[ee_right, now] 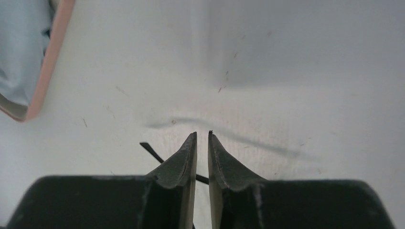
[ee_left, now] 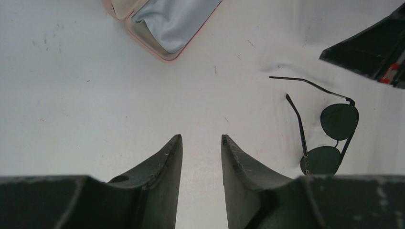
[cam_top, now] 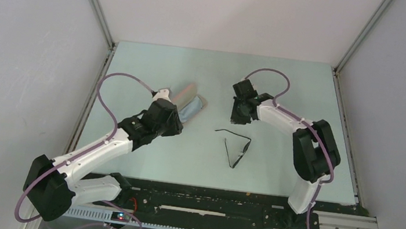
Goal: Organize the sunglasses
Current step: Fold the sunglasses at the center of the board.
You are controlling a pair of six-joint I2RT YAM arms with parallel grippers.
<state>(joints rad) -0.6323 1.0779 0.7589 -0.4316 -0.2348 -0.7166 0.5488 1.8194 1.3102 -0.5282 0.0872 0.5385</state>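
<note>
My left gripper (ee_left: pixel 200 138): jaws moderately apart, empty. My right gripper (ee_right: pixel 202 134): jaws narrowly parted, clamping nothing. Thin black-framed, dark-lensed sunglasses (ee_left: pixel 339 120) at its 6 o'clock, overhead view.

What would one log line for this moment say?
sunglasses unfolded on table; case open, cloth inside; left hand open, empty; right hand slightly open, empty

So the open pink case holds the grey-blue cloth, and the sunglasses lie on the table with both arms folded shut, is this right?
Not quite: the sunglasses lie on the table with both arms unfolded, as the left wrist view shows. The pink case does hold the cloth.
</note>
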